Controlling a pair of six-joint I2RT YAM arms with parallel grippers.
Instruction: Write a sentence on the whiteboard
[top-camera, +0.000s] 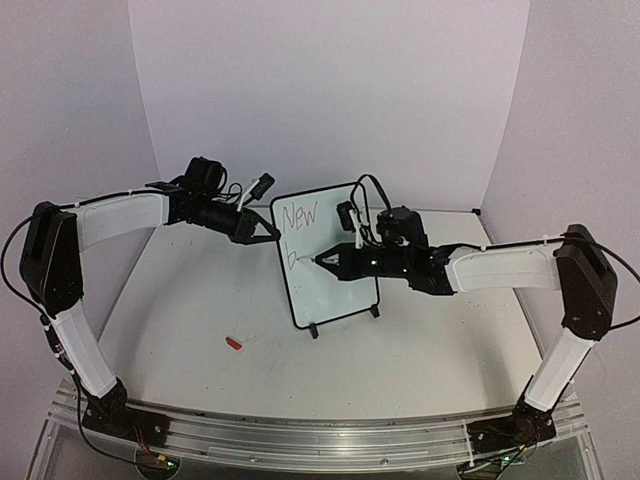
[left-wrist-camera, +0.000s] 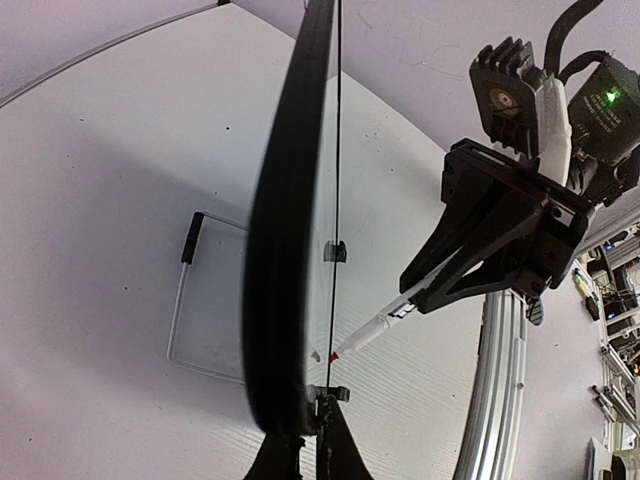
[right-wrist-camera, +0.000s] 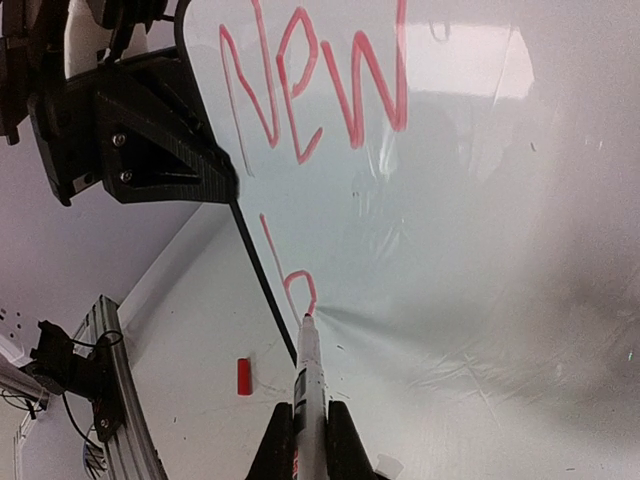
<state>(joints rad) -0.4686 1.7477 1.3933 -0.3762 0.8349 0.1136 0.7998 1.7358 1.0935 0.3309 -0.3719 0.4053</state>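
The whiteboard (top-camera: 335, 275) stands upright on its two feet mid-table, tilted a little. My left gripper (top-camera: 272, 230) is shut on its upper left edge. In the left wrist view that black frame (left-wrist-camera: 290, 250) runs edge-on into my jaws (left-wrist-camera: 305, 440). My right gripper (right-wrist-camera: 310, 415) is shut on a white marker (right-wrist-camera: 308, 370), and the red tip touches the board. The sentence in red reads "New" (right-wrist-camera: 320, 90) on the top line. Below it is a "b" (right-wrist-camera: 290, 280), with the tip resting at the bottom of its loop.
A small red marker cap (top-camera: 234, 343) lies on the white table, left of and in front of the board, also seen as the cap (right-wrist-camera: 243, 376). An aluminium rail (top-camera: 320, 435) runs along the near edge. White walls enclose the back and sides.
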